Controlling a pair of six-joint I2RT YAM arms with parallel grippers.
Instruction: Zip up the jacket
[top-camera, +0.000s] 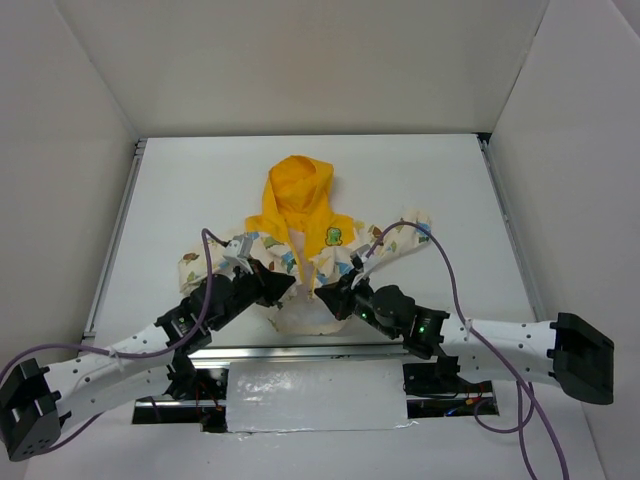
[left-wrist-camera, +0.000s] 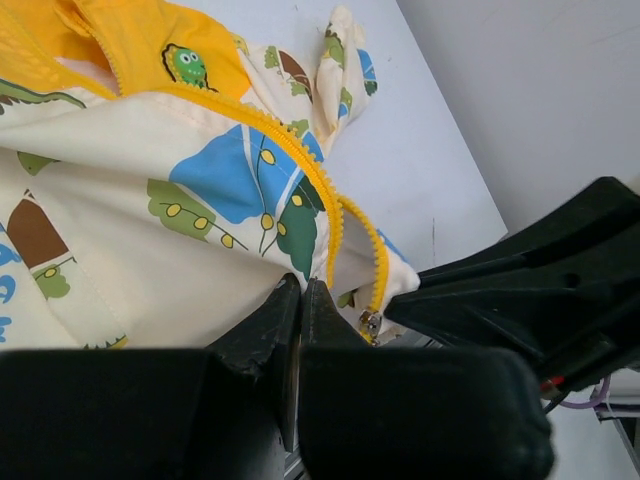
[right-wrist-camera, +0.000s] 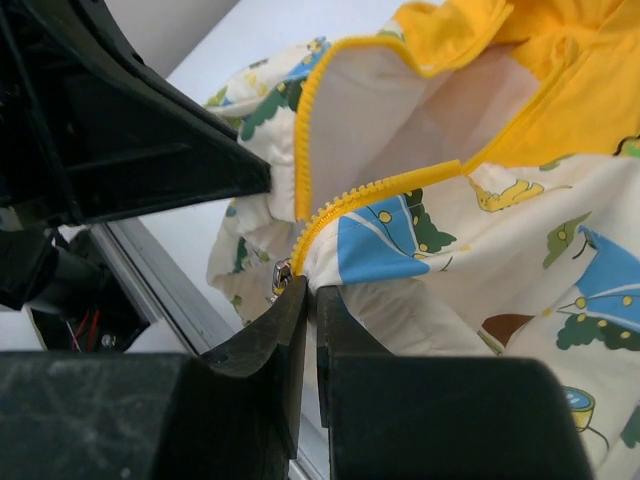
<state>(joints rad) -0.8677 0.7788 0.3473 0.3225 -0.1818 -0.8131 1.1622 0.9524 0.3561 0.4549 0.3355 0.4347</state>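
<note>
The jacket (top-camera: 300, 245) lies on the white table with its hem held up, yellow hood (top-camera: 298, 188) pointing away from me, front open at the bottom. My left gripper (top-camera: 285, 287) is shut on the cream hem just left of the zipper, seen close in the left wrist view (left-wrist-camera: 301, 283). On the other side of the zipper, my right gripper (top-camera: 326, 297) is shut on the hem (right-wrist-camera: 311, 290). The two yellow rows of zipper teeth (right-wrist-camera: 303, 140) stand apart above the grips. A small metal slider (left-wrist-camera: 370, 322) hangs at the bottom between the two grippers, also showing beside my right fingers (right-wrist-camera: 281, 275).
A metal rail (top-camera: 300, 352) runs along the table's near edge right under the hem. White walls (top-camera: 90, 110) enclose the table on three sides. Purple cables (top-camera: 452, 280) loop above both arms. A white taped plate (top-camera: 315, 395) sits between the arm bases.
</note>
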